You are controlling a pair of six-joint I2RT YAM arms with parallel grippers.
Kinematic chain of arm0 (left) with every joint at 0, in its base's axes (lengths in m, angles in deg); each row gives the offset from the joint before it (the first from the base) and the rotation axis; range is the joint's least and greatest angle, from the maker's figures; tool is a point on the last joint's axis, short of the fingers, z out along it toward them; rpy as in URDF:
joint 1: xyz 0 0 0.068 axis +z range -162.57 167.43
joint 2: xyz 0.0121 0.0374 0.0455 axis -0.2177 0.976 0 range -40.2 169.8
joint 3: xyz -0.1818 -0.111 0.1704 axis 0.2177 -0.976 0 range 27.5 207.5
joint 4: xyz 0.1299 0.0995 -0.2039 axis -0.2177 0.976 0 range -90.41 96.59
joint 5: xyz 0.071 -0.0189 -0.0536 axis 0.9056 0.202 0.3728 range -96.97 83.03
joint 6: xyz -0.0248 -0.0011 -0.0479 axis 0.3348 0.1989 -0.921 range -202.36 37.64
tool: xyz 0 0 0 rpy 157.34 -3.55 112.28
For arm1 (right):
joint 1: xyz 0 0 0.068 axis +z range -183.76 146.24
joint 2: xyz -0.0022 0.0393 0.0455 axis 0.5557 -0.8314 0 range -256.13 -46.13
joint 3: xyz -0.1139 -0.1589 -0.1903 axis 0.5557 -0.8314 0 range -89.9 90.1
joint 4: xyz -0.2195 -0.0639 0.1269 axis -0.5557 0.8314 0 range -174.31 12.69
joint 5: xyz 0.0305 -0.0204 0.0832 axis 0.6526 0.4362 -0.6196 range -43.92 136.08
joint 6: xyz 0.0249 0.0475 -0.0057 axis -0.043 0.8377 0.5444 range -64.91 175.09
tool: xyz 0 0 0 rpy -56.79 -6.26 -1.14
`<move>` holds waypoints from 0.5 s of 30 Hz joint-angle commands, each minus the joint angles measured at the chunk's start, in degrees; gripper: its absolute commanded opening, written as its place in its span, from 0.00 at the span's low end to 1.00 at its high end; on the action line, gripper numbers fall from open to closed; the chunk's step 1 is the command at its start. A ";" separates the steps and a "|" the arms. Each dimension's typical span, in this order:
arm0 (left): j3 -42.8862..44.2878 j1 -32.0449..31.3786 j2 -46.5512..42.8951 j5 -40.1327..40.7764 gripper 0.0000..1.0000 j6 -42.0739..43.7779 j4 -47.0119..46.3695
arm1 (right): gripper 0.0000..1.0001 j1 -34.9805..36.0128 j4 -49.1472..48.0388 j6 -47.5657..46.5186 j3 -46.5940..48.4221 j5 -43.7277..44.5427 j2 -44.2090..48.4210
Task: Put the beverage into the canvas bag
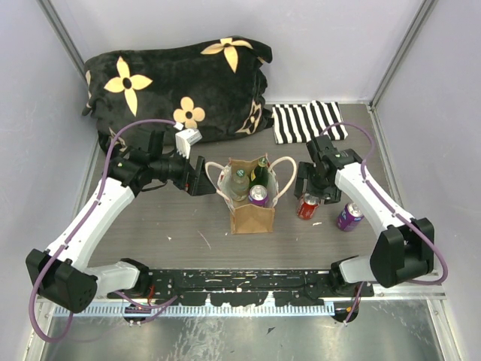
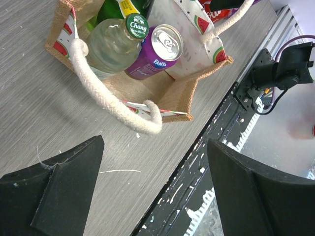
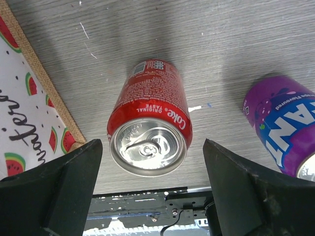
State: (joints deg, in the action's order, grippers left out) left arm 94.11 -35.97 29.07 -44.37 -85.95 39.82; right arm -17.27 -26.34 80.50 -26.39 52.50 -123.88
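Poising wide, empty jaws above the red Coke can (image 3: 150,128), which sits on the bench (image 3: 236,39) just beside the canvas bag (image 1: 252,216), the right arm (image 1: 361,192) should centre on the can's body before closing, while the left jaws gape idle by the bag.

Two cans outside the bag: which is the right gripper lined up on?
The red Coke can, centred between the fingers of the right gripper; the purple Fanta can lies outside them.
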 commanded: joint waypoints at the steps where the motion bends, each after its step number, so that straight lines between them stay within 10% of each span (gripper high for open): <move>1: -0.02 -0.03 0.54 0.02 0.93 0.85 -0.15 | 0.89 -0.14 -3.63 -0.15 -1.04 0.00 -1.05; 10: 0.59 -0.09 1.29 0.15 0.93 1.31 0.03 | 0.71 -0.08 -3.51 -0.29 -0.76 0.35 -2.95; 15: 0.53 -0.06 1.31 0.21 0.93 1.31 -0.04 | 0.41 -0.14 -2.43 -0.79 0.32 0.48 -3.54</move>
State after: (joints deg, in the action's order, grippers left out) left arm 94.11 -35.97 30.23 -44.31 -85.38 39.84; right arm -17.27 -29.00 80.50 -28.08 52.34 -126.92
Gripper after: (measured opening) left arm 0.928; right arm 0.726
